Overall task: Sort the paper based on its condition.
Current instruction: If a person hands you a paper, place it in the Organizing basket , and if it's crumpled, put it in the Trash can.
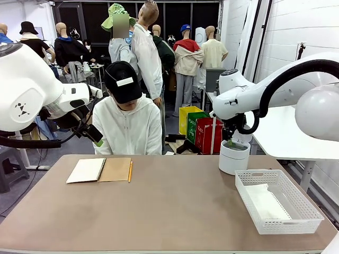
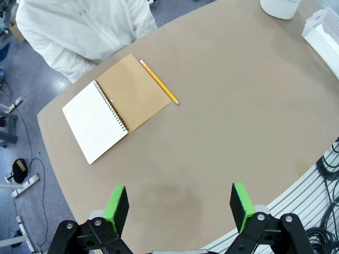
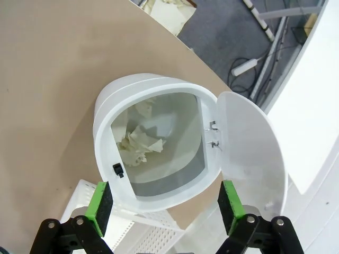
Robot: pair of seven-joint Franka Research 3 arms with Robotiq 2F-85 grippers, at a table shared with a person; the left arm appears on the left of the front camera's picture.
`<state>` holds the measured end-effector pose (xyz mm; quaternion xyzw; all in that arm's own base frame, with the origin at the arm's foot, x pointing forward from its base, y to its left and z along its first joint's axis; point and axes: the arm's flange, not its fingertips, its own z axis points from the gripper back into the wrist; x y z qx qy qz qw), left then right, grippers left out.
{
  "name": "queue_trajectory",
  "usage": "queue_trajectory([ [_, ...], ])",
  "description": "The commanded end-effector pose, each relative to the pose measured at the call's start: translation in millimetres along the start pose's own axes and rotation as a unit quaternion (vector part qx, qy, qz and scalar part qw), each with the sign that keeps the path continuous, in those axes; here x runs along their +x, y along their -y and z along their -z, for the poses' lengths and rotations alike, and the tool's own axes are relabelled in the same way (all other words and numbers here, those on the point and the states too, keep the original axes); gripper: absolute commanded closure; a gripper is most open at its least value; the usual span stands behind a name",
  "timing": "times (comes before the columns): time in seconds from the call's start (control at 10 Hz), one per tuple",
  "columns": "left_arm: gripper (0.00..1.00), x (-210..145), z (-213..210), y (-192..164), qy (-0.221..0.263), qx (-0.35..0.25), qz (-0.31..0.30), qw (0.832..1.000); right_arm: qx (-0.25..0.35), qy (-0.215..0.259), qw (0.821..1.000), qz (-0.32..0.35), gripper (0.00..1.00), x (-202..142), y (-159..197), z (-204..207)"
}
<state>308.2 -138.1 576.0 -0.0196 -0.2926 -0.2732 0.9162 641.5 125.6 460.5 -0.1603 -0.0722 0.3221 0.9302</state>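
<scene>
Directly below the right gripper, jaws spread and empty, crumpled paper lies inside the open white bin.

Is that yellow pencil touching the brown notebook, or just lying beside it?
Apart, narrowly. In the left wrist view a thin strip of table shows between the pencil and the edge of the notebook along its length.
</scene>
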Motion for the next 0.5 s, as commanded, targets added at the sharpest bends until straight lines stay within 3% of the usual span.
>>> queue_trajectory([
  [0.0,0.0,-0.8,0.0,-0.6,0.0,-0.001,0.0,1.0,0.0,0.0,1.0,-0.005,0.0,0.0,1.1,2.3],
  [0.4,0.0,-0.8,0.0,-0.6,0.0,-0.001,0.0,1.0,0.0,0.0,1.0,-0.005,0.0,0.0,1.1,2.3],
])
